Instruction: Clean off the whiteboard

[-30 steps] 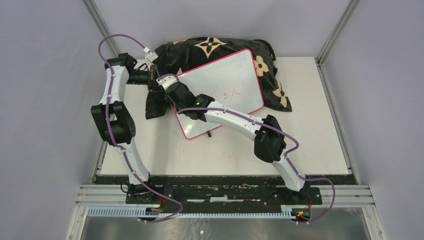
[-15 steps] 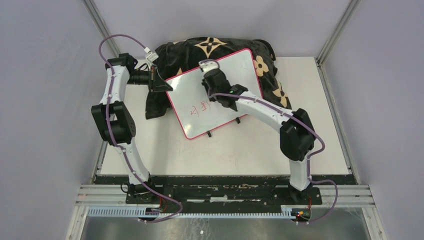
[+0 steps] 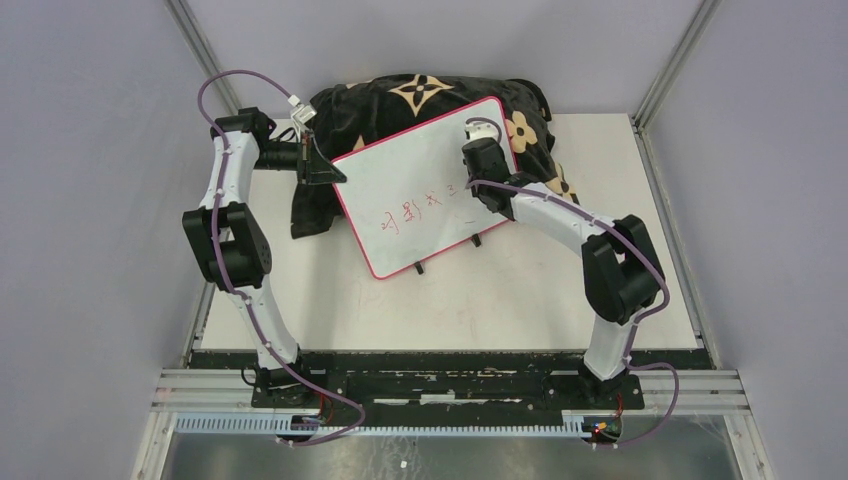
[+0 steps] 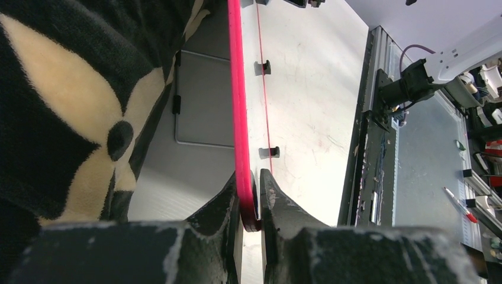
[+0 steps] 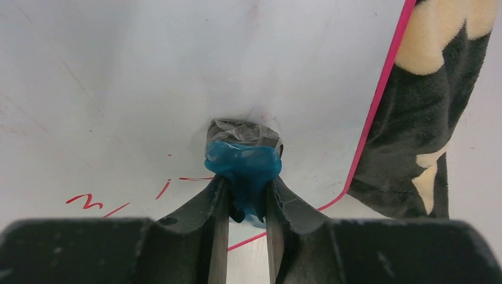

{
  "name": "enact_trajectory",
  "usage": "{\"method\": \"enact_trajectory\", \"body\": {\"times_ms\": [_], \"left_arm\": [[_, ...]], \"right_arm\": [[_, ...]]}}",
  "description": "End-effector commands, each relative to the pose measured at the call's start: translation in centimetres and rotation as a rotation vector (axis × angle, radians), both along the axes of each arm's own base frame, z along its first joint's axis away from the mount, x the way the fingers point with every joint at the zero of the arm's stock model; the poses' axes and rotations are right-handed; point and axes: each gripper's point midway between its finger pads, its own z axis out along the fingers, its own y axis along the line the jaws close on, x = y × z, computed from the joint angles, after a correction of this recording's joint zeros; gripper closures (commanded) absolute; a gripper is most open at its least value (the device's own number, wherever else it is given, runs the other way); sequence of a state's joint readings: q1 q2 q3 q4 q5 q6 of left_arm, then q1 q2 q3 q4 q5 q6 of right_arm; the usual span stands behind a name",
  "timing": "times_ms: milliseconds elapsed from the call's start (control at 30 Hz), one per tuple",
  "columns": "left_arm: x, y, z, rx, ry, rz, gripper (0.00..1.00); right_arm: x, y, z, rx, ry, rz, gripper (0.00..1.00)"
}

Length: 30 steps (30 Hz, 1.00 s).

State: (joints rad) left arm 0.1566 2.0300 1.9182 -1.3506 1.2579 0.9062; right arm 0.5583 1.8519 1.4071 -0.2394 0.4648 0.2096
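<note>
The whiteboard point(image 3: 410, 165) with its pink-red frame leans tilted against the black floral cushion point(image 3: 420, 95). Red handwriting point(image 3: 415, 207) runs across its middle. My left gripper point(image 3: 325, 172) is shut on the board's left frame edge; the left wrist view shows the pink frame point(image 4: 235, 89) pinched between the fingers of the left gripper point(image 4: 251, 201). My right gripper point(image 3: 482, 150) is over the board's right part, shut on the small blue eraser point(image 5: 244, 163), whose pad presses on the white surface point(image 5: 148, 71). Red strokes point(image 5: 86, 201) lie to its lower left.
The cushion shows beside the board's right edge in the right wrist view point(image 5: 414, 130) and fills the left of the left wrist view point(image 4: 71, 106). The board's two black feet point(image 3: 418, 268) rest on the white table point(image 3: 600, 170). Grey walls and metal posts enclose the table.
My right gripper has swept with the eraser from the board's left edge across to its right part. The red handwriting, earlier covered by the arm, now shows. The left gripper has not moved.
</note>
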Motion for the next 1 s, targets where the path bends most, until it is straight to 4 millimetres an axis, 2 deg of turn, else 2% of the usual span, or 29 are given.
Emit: {"method": "enact_trajectory", "body": {"times_ms": [0, 133, 300, 500, 633, 700, 800, 900, 967], "left_arm": [[0.4, 0.5, 0.3, 0.093, -0.147, -0.028, 0.97], [0.4, 0.5, 0.2, 0.092, -0.144, -0.029, 0.97], [0.4, 0.4, 0.2, 0.090, -0.143, -0.031, 0.97], [0.4, 0.4, 0.4, 0.089, -0.147, -0.030, 0.97], [0.3, 0.3, 0.6, 0.090, -0.151, -0.030, 0.97], [0.3, 0.3, 0.7, 0.091, -0.153, -0.030, 0.97], [0.2, 0.4, 0.7, 0.095, -0.152, -0.028, 0.97], [0.2, 0.4, 0.7, 0.097, -0.153, -0.029, 0.97], [0.2, 0.4, 0.7, 0.095, -0.151, -0.029, 0.97]], "right_arm": [[-0.5, 3.7, 0.0, 0.129, -0.015, 0.100, 0.99], [-2.3, 8.3, 0.8, 0.168, -0.032, 0.217, 0.99], [-5.5, 14.5, 1.2, 0.192, -0.036, 0.348, 0.99], [-9.7, 22.4, 0.7, 0.213, -0.014, 0.514, 0.99], [-11.7, 25.9, 0.1, 0.246, 0.021, 0.594, 0.99], [-11.9, 26.4, -0.2, 0.258, 0.032, 0.603, 0.99], [-11.5, 25.8, -0.3, 0.226, 0.023, 0.586, 0.99], [-10.0, 23.3, 0.2, 0.167, -0.006, 0.511, 0.99], [-8.4, 20.5, 0.7, 0.158, -0.016, 0.444, 0.99]]}}
